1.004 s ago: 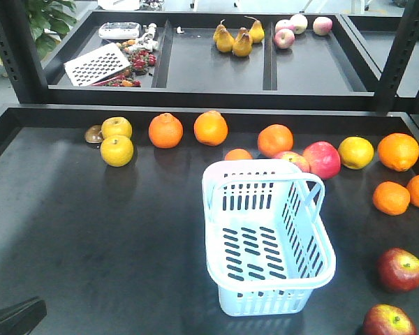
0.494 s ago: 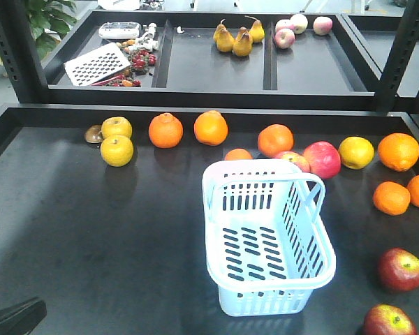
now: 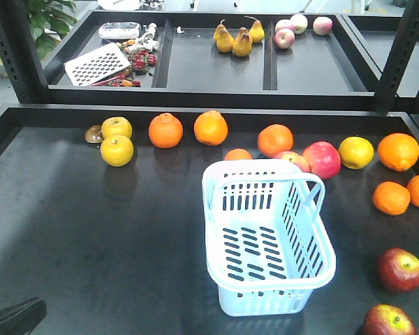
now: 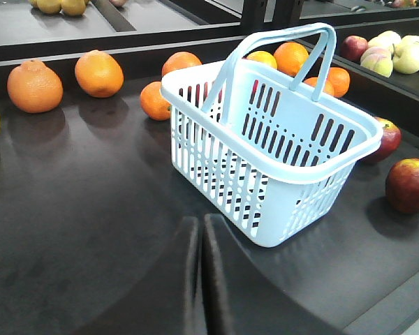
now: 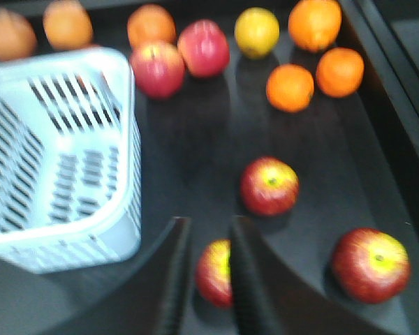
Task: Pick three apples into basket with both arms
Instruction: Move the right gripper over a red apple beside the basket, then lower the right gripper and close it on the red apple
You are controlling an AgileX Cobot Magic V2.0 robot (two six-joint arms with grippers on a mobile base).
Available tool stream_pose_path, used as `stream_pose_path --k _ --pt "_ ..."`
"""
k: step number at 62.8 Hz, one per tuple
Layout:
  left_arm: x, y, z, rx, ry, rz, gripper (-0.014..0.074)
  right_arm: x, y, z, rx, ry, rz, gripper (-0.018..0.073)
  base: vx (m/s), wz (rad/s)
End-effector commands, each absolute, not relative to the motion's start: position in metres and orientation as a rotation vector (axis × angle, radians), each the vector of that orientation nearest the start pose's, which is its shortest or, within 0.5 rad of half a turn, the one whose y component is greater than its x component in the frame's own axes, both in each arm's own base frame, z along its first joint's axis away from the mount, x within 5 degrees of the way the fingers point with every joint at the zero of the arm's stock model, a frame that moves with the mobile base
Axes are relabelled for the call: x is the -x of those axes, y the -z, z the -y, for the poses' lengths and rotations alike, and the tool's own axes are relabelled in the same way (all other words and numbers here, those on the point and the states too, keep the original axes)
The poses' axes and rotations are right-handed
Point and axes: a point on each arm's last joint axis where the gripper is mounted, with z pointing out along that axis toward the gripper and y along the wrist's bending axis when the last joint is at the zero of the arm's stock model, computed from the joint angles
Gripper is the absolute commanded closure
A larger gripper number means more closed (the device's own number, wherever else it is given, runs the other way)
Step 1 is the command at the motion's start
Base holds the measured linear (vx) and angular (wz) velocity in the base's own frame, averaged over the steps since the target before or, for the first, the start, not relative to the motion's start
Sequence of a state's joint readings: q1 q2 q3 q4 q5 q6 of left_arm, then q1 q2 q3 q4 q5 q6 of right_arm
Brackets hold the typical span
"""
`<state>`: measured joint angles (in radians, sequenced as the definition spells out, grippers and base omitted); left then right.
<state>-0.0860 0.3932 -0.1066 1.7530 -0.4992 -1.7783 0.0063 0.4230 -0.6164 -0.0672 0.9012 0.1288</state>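
Nothing shifts in the front view; the left gripper (image 4: 200,222) sits closed and empty, while the right gripper (image 5: 208,227) stands narrowly parted, an apple (image 5: 213,273) visible through the gap.

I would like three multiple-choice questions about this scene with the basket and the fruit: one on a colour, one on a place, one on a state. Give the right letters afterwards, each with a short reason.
1. What colour is the slotted plastic shopping basket?
A) pale blue
B) green
C) yellow

2. In the front view, where do the round dark maroon-red apples lie?
A) inside the basket
B) on the black table, to the right of the basket
C) on the back shelf beside the pears

3. In what state is the basket?
A) upright and empty
B) upright with one apple inside
C) tipped onto its side

Answers:
1 A: its walls, rim and handles are all pale blue.
2 B: two of them rest on the table near the right edge of the front view.
3 A: it stands on its base, and only its bare slotted bottom shows inside.
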Motion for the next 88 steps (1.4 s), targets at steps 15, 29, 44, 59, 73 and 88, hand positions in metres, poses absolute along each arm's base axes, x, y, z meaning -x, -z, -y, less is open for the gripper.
stream_pose_path --k 15,29,44,59,73,88 --pt "-0.08 -0.223 0.048 -0.404 0.5 -1.801 0.0604 -0.103 -0.321 0.007 -0.012 0.098 -2.205 -0.0087 0.0 0.0" --pt "-0.08 -0.223 0.048 -0.405 0.501 -1.801 0.0604 -0.135 -0.3 0.008 -0.046 0.11 -2.544 -0.0066 0.0 0.0" --pt "-0.08 -0.223 0.048 -0.405 0.501 -1.801 0.0604 -0.193 -0.275 0.008 -0.059 0.112 -2.811 -0.006 0.0 0.0" --pt "-0.08 -0.223 0.049 -0.406 0.501 -1.801 0.0604 -0.235 -0.219 0.006 -0.052 0.094 -3.05 -0.0055 0.0 0.0" --pt "-0.08 -0.223 0.049 -0.406 0.501 -1.801 0.0604 -0.254 -0.181 0.006 -0.038 0.098 -3.131 -0.0051 0.0 0.0" --pt "-0.08 -0.223 0.049 -0.406 0.501 -1.801 0.0604 -0.261 -0.158 0.03 -0.136 0.048 -3.17 -0.0043 0.0 0.0"
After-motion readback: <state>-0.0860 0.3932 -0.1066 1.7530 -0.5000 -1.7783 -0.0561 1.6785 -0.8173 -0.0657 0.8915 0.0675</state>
